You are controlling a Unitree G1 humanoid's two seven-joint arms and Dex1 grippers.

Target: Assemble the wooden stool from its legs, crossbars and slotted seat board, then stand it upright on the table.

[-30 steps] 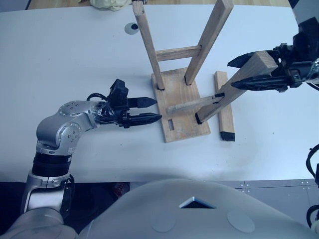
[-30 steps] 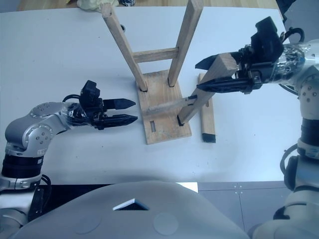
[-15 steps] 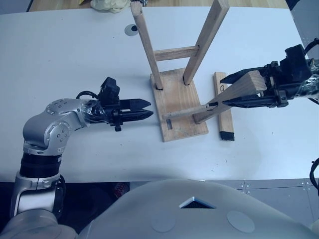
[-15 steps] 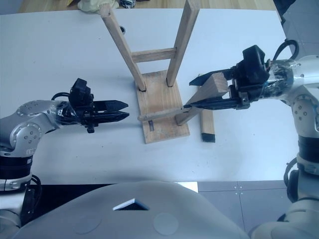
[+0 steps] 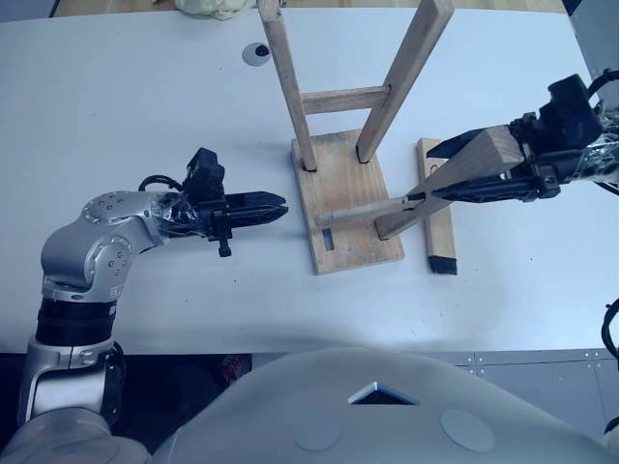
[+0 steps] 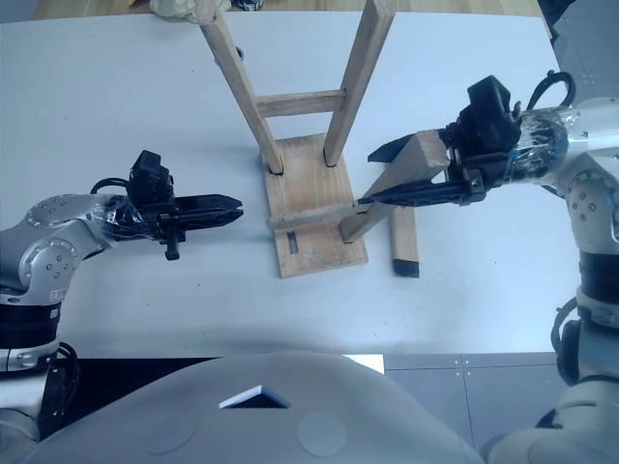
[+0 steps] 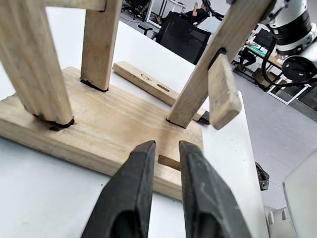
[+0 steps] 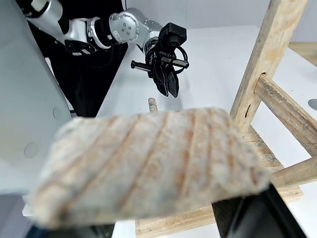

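The slotted seat board lies flat at mid-table. Two legs joined by a crossbar stand upright in its far slots. My right gripper is shut on a third leg, held slanted with its foot resting on the board's right edge. That leg's crossbar points left over the board. A fourth leg lies flat on the table right of the board. My left gripper hovers just left of the board, fingers drawn together on nothing, pointing at an empty slot.
A small round black-and-white object and a pale crumpled cloth sit at the table's far edge. The white table has free room on the left, and its front edge runs close below both arms.
My left gripper's fingers have come together from open, and the arm has drawn back slightly left. The right gripper dipped with the slanted leg, then raised its top a little.
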